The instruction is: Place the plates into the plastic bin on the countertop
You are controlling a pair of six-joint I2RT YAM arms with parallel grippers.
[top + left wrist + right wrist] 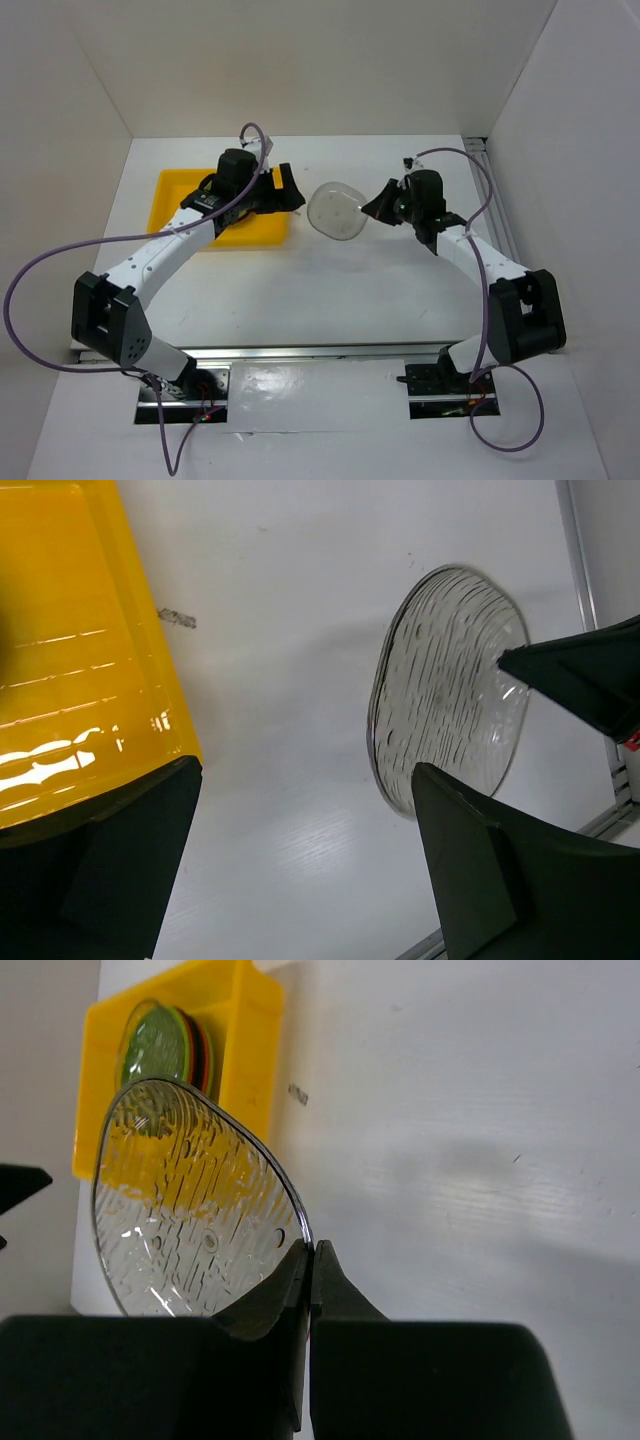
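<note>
Clear plate [190, 1210] is being pinched at its rim by the right hand [312, 1250], which is holding it tilted over the white counter [330, 290], near the yellow bin [170, 195]. The left hand [288, 192] is hanging spread wide by the bin's right edge. Stacked plates [165, 1045], green, orange and black, are sitting inside the bin.

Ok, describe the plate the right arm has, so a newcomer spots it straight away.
Find the yellow bin at the left of the white countertop, then look just right of it. The right gripper pinches a plate by its rim, held tilted. Unlike the coloured plates stacked in the bin, it is clear and ribbed.
</note>
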